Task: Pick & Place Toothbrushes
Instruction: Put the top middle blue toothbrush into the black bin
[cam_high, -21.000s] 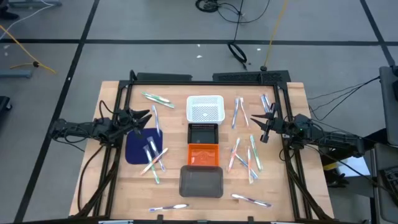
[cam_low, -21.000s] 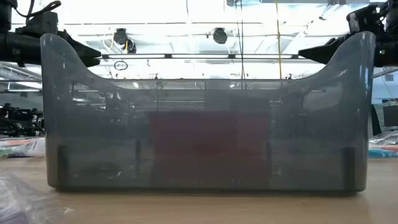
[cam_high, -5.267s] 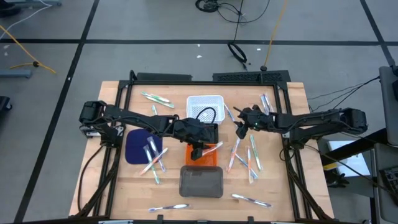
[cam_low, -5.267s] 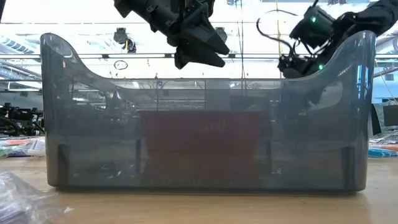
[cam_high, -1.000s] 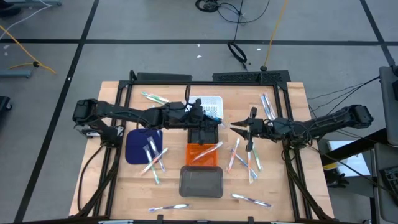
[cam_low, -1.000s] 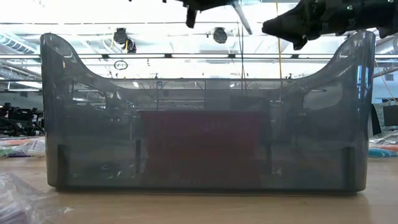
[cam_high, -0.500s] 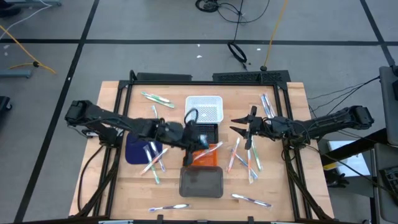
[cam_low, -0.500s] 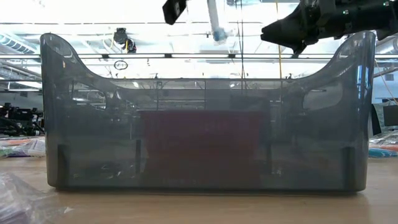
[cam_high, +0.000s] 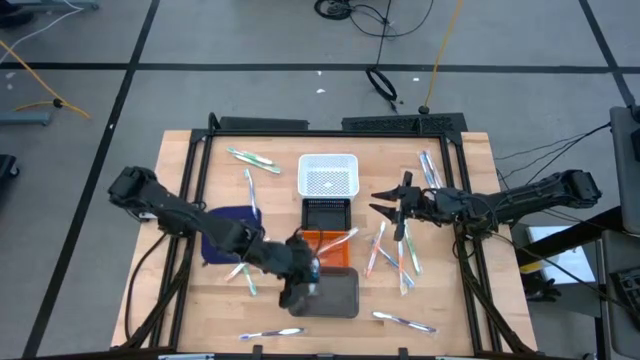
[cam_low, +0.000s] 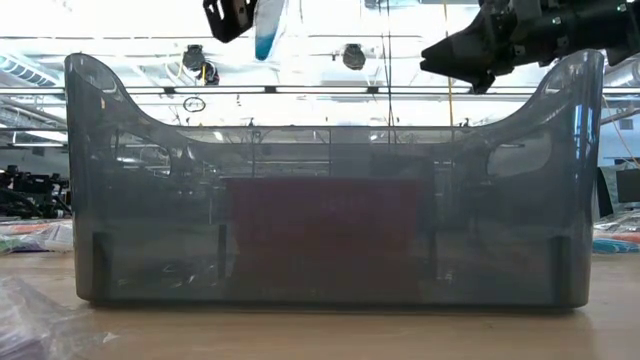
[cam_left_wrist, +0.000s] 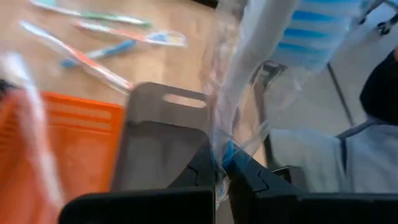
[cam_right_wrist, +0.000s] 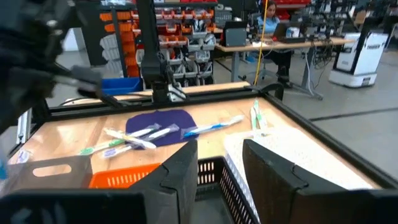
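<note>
The left tool (cam_high: 297, 290) hangs over the grey tray's (cam_high: 335, 295) left edge, just below the orange tray (cam_high: 330, 247). The right tool (cam_high: 392, 210) waits to the right of the black tray (cam_high: 326, 212), near scattered toothbrushes (cam_high: 400, 250) on the surface (cam_high: 460, 300).

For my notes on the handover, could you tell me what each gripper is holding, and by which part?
The left gripper, above the grey tray, pinches a wrapped blue toothbrush at its wrapper's end. The right gripper is open and holds nothing.

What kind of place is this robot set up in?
Probably a robotics lab or workshop: shelves of orange parts bins, desks with monitors behind the wooden table, and cables across the floor.
</note>
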